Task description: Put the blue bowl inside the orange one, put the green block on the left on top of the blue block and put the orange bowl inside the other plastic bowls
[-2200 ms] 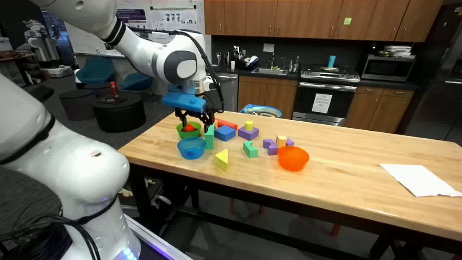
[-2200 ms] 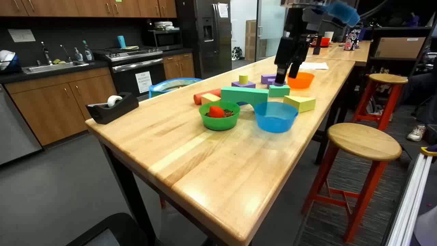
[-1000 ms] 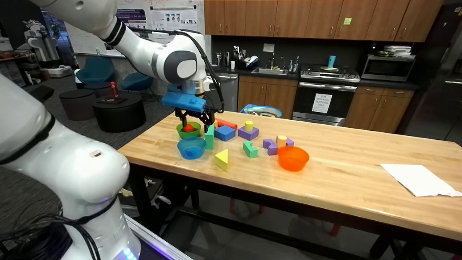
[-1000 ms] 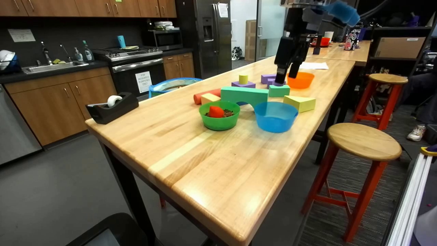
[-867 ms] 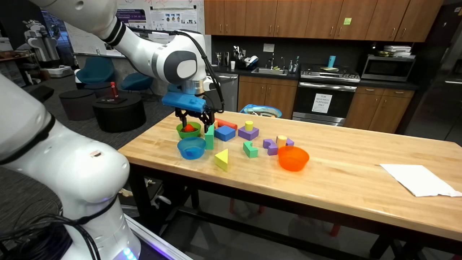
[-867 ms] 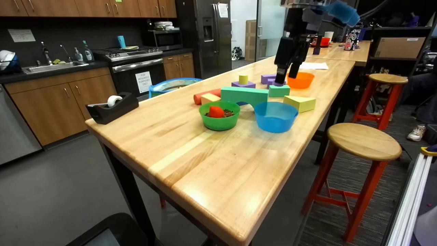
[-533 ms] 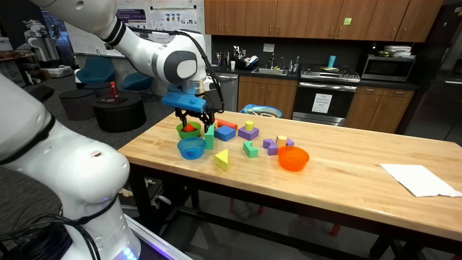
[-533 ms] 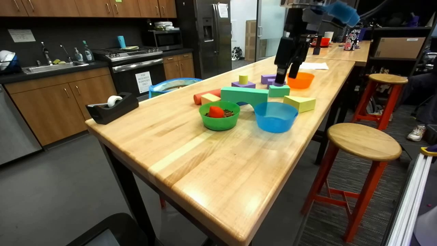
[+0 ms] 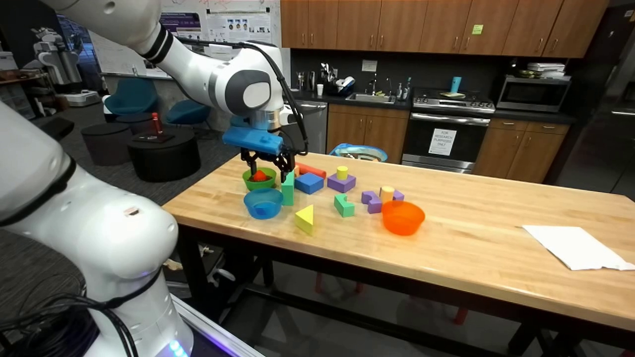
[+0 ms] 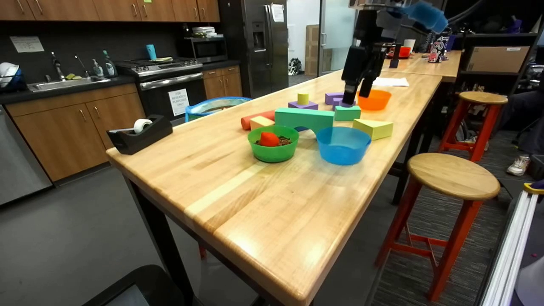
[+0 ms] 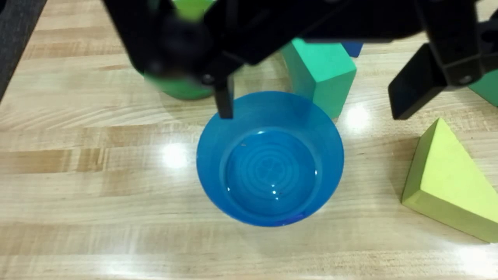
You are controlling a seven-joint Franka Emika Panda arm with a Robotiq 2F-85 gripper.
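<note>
The gripper [image 11: 312, 112] is held above the table [image 9: 471, 243] – its jaws are spread wide apart. The blue bowl [image 11: 269, 167] is set upright on the table, just beside the larger green block [image 9: 287, 191], on whose far side the blue block [image 9: 309, 183] is seen. The orange bowl [image 9: 403, 219] is found well apart, near some purple blocks [image 9: 375, 205] – and in the green bowl [image 10: 274, 154] a red piece [image 10: 269, 139] is contained.
</note>
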